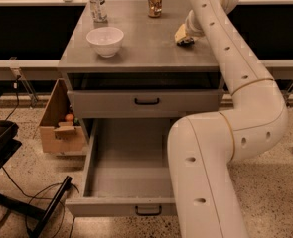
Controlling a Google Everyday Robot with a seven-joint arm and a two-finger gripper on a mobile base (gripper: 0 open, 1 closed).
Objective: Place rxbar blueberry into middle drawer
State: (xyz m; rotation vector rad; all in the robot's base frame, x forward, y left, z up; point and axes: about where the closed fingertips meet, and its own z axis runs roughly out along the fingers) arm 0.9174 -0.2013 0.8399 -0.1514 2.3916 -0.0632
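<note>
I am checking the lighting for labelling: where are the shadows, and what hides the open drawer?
Camera view: warm light; deep shadow in the gap under the countertop; the open middle drawer has an evenly lit floor, its right part hidden by the arm; the tool is low over the countertop's right side.
</note>
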